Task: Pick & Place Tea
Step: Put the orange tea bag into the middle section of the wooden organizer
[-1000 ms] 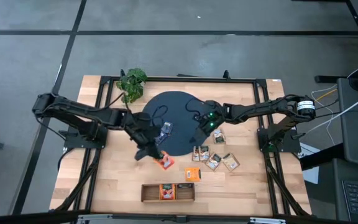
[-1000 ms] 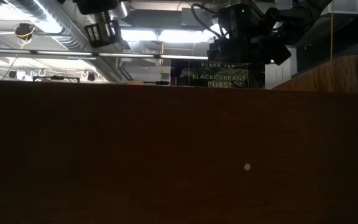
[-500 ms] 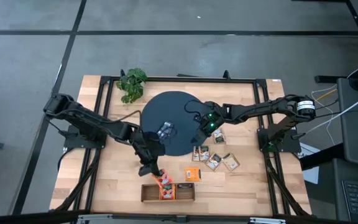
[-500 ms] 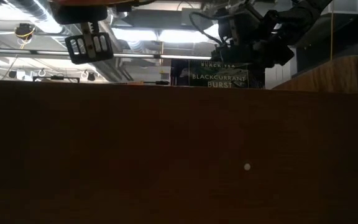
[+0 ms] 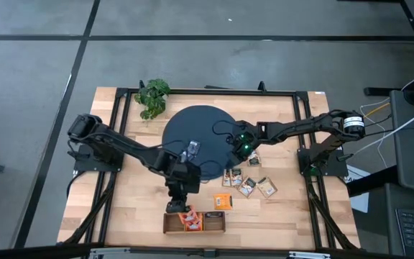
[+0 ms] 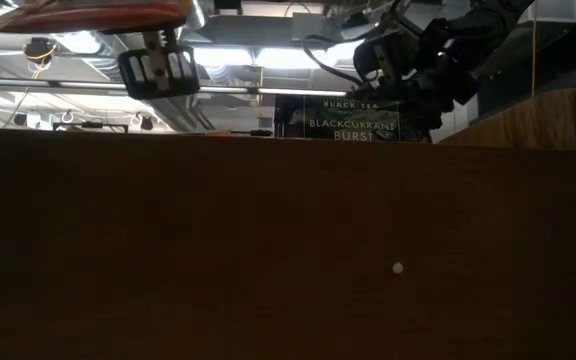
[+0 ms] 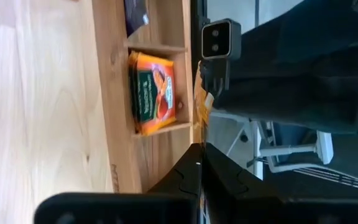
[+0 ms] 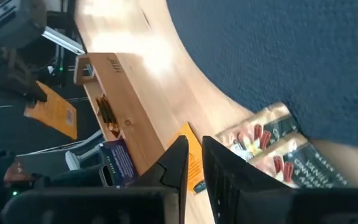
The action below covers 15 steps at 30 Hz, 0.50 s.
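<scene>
- At the table's near edge lies the tray (image 5: 195, 222), with an orange sachet (image 7: 151, 92) in its middle compartment and a dark blue one (image 7: 135, 12) in the next
- Just above the tray's left part, the left gripper (image 5: 183, 210) pinches an orange sachet (image 7: 201, 99) edge-on between its pressed-together fingers, over the tray's outer wall
- Farther back on the bare wood, a loose orange sachet (image 5: 223, 201) lies near a cluster of beige ones (image 5: 249, 185)
- At the mat (image 5: 200, 129), by its right rim, the right gripper (image 5: 239, 149) hovers with fingers (image 8: 178, 163) narrowly apart, holding nothing; sachets (image 8: 271, 144) lie just beyond
- A plant (image 5: 152, 96) stands at the far left corner
</scene>
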Tool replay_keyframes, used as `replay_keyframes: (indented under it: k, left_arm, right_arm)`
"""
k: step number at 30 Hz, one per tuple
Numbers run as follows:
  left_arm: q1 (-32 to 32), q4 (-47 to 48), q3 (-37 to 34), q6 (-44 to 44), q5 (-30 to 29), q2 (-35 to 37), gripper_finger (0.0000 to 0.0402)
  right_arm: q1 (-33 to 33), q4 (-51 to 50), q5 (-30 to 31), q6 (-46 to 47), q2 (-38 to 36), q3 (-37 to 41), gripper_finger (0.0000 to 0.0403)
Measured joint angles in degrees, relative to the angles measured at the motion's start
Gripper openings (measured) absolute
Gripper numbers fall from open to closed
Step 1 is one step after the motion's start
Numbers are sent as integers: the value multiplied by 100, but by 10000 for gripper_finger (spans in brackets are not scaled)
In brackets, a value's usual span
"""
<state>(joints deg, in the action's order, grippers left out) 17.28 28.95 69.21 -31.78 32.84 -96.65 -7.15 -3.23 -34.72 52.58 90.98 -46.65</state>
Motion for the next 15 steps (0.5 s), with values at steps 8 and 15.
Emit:
replay_keyframes:
  k: [8, 15]
  left_arm:
    - [68, 7, 466, -32, -126, -422, 3]
    - [186, 22, 616, 110, -144, -849, 3]
  right_arm:
    - [402, -121, 67, 524, 0, 0, 51]
    - [673, -164, 475, 850, 0, 0, 51]
